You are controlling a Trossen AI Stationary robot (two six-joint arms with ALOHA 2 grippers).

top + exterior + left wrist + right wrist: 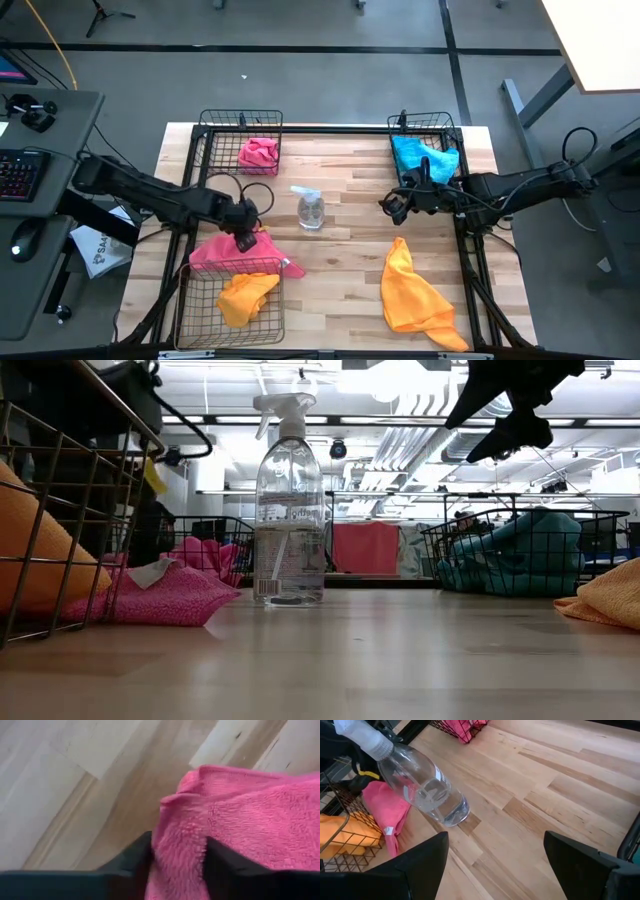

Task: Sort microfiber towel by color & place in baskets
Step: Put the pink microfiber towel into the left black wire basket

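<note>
A pink towel (222, 253) lies on the table against the far wall of the near-left basket (186, 310), which holds an orange towel (246, 296). My left gripper (247, 240) is down on the pink towel's right part and shut on it (177, 865). The far-left basket (207, 150) holds another pink towel (258, 152). The far-right basket (450, 124) holds teal-blue towels (424, 156). A second orange towel (415, 292) lies loose on the table, near right. My right gripper (392, 208) hangs open above the table, left of the teal basket and touching nothing (502, 865). My left gripper pinches a raised fold of the pink towel (182, 827) between its two fingers (131, 862), coming from above and slanting down. The rest of the towel (170, 596) still lies slack on the table beside the near-left basket.
A clear spray bottle (310, 208) stands upright mid-table between the two grippers (289, 510). Black frame rails run along the table's left, right and far sides. Bare wood shows between the bottle and the loose orange towel.
</note>
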